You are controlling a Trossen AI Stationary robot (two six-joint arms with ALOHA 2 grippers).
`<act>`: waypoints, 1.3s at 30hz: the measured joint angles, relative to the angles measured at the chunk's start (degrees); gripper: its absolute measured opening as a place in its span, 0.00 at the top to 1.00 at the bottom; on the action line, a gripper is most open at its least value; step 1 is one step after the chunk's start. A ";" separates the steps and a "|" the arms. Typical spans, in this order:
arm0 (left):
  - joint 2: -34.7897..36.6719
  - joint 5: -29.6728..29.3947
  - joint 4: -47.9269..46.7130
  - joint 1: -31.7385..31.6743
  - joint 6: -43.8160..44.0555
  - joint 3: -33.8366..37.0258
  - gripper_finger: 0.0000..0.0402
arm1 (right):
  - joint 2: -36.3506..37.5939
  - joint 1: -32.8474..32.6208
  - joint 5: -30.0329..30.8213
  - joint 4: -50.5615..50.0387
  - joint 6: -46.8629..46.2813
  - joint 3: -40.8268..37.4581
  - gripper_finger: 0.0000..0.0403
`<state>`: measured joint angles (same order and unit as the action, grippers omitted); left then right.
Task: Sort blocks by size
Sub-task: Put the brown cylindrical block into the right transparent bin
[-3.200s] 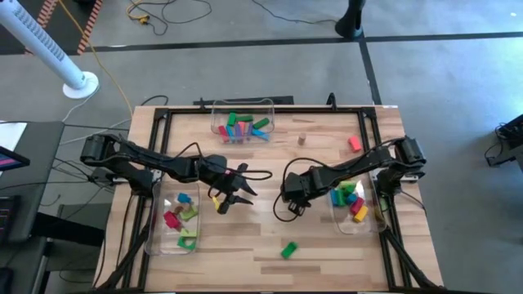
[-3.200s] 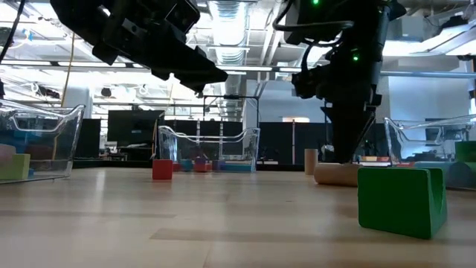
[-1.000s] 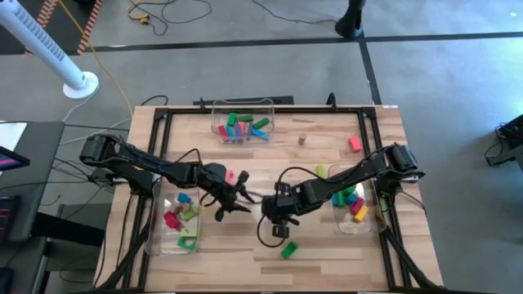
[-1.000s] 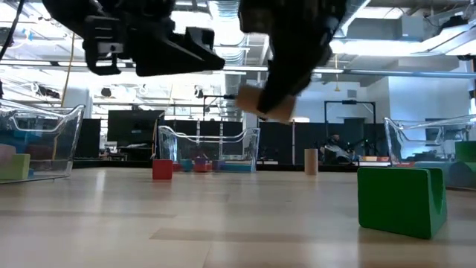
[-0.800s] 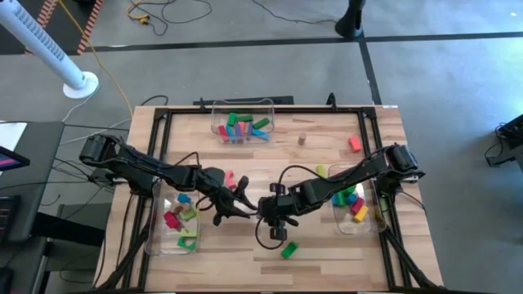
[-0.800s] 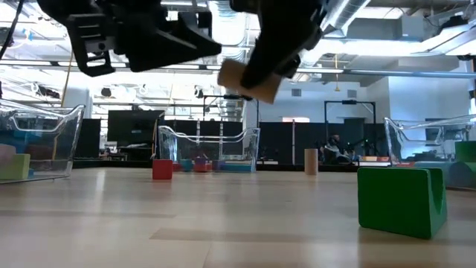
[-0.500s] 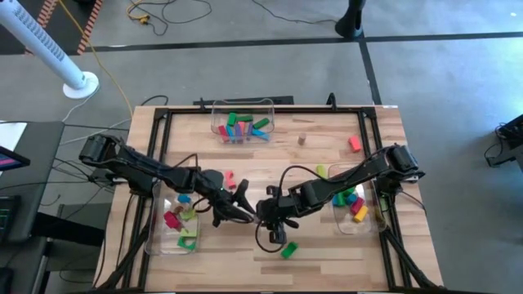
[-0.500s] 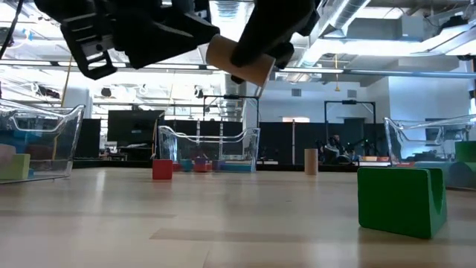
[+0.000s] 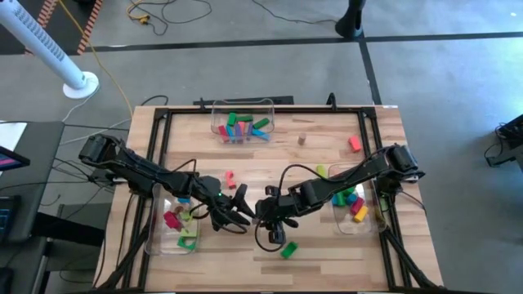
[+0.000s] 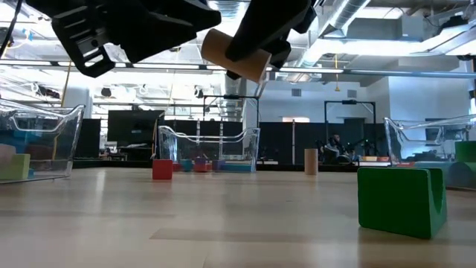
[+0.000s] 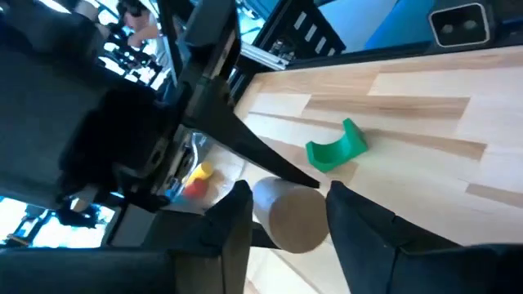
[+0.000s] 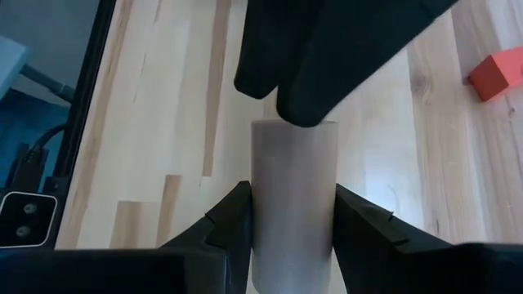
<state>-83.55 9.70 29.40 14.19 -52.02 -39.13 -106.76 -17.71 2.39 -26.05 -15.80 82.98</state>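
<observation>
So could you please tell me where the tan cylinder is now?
The tan cylinder hangs above mid-table between the right gripper and left gripper, both around it.

overhead, table-level, two close wrist views

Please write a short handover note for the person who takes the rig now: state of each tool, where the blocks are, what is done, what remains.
Right tool: shut on the tan cylinder, held in the air over the table's middle.
Left tool: fingers on both sides of the same cylinder; grip not clear. A handover between arms seems under way.
Done: blocks lie in the left bin, far bin and right bin.
Left: green arch block, red block, pink block, small tan block and yellow-green block lie loose on the table.
</observation>
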 joint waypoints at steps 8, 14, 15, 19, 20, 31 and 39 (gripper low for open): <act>-0.01 -0.74 -0.06 0.11 0.90 0.00 0.46 | 0.01 0.24 -0.79 0.15 -0.01 0.00 0.60; 0.00 -0.75 -0.34 0.22 1.00 0.00 0.42 | 0.02 0.24 -0.88 0.13 0.37 0.35 0.60; 0.00 -0.75 -0.36 0.30 0.96 0.00 0.42 | 0.02 0.24 -0.92 0.01 0.66 0.75 0.60; -0.02 -0.75 -0.45 0.84 0.72 0.00 0.42 | 0.09 0.22 -0.98 -0.01 1.58 2.70 0.60; 0.00 -0.79 -0.44 0.97 0.30 0.00 0.42 | 0.09 0.22 -0.98 -0.05 2.06 3.26 0.60; 0.00 -7.27 4.85 3.73 -5.66 0.00 0.42 | 0.11 0.63 -1.18 0.03 2.80 4.72 0.60; 0.00 -7.61 4.21 3.74 -5.61 0.00 0.58 | 0.11 0.59 -1.18 0.03 3.00 4.72 0.60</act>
<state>-83.55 2.09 33.61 17.93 -57.63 -39.13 -106.65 -17.12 1.21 -26.02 -12.80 87.70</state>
